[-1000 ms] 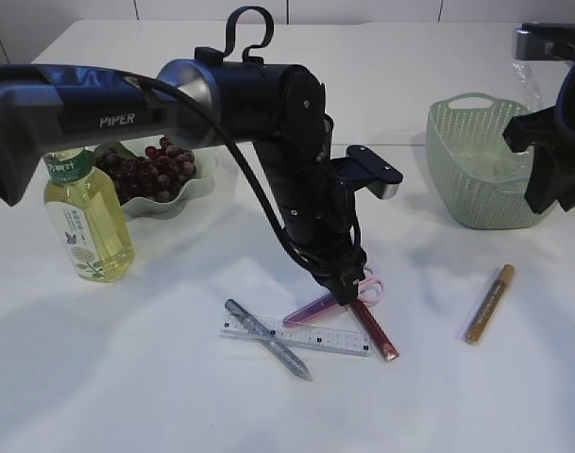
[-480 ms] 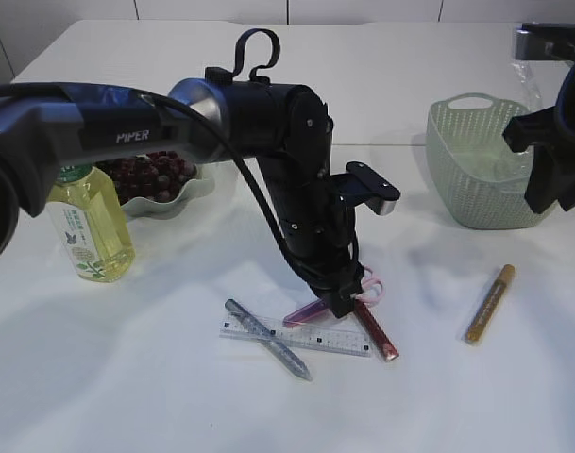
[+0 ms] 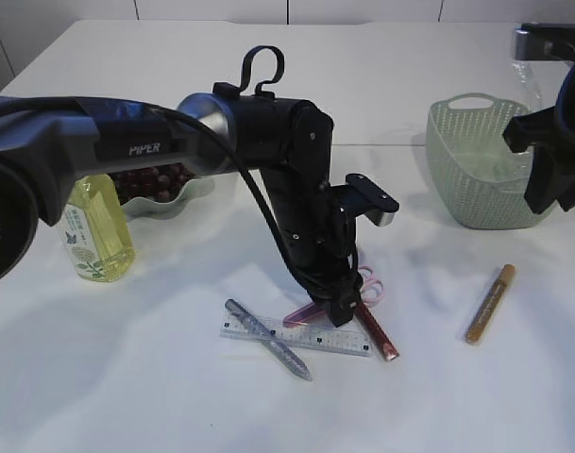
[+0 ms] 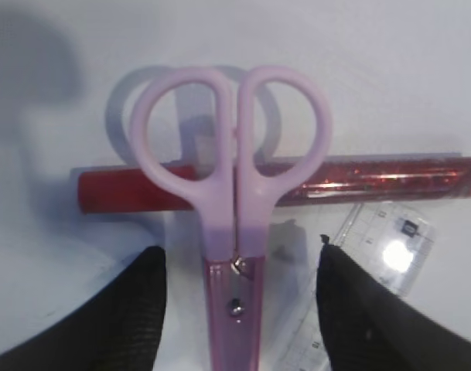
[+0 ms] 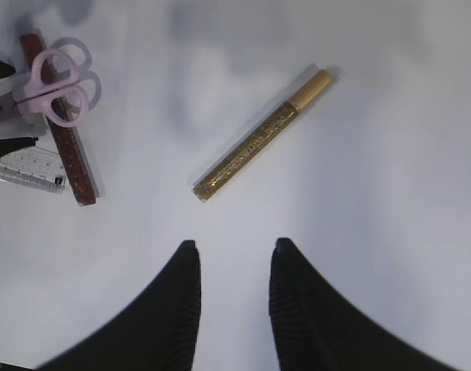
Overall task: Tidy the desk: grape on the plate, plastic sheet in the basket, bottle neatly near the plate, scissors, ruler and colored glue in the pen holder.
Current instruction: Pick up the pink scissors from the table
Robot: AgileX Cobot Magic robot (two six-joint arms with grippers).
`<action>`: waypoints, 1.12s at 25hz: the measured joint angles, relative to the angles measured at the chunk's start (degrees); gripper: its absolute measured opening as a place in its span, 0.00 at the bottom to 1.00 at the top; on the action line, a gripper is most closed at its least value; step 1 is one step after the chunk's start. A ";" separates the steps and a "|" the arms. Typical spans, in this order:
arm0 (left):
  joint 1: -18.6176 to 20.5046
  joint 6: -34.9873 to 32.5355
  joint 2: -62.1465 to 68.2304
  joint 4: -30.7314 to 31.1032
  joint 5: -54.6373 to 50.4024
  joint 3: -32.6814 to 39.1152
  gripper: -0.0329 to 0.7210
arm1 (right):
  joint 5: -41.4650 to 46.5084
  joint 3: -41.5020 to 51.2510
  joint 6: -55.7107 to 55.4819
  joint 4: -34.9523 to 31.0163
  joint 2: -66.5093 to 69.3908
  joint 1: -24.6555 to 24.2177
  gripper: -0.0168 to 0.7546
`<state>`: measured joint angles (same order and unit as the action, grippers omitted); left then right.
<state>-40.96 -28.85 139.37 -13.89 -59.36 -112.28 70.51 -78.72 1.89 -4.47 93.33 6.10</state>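
Clearly at the scissors step: left gripper (image 4: 239,290) spread wide, fingers either side of the pink scissors (image 4: 233,193) near the pivot, not yet touching. Scissors lay across a red glue stick (image 4: 359,176), beside the clear ruler (image 4: 374,270) on the table. Right gripper (image 5: 231,297) hung open, empty, above the gold glue stick (image 5: 258,137). Next, probably: lowered slightly, closed on the blades, lifted without dragging the red stick.

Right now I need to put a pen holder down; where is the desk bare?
Bare desk lies between the gold glue pen and the red glue pen, and in front of the ruler. Around the scissors it is crowded.
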 joint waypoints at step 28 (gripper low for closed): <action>0.00 0.00 0.75 0.62 1.69 -0.52 0.51 | 0.00 0.00 0.24 0.00 0.00 0.00 0.33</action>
<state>-40.96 -28.85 140.12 -13.27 -57.66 -112.80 70.51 -78.72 2.14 -4.47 93.33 6.10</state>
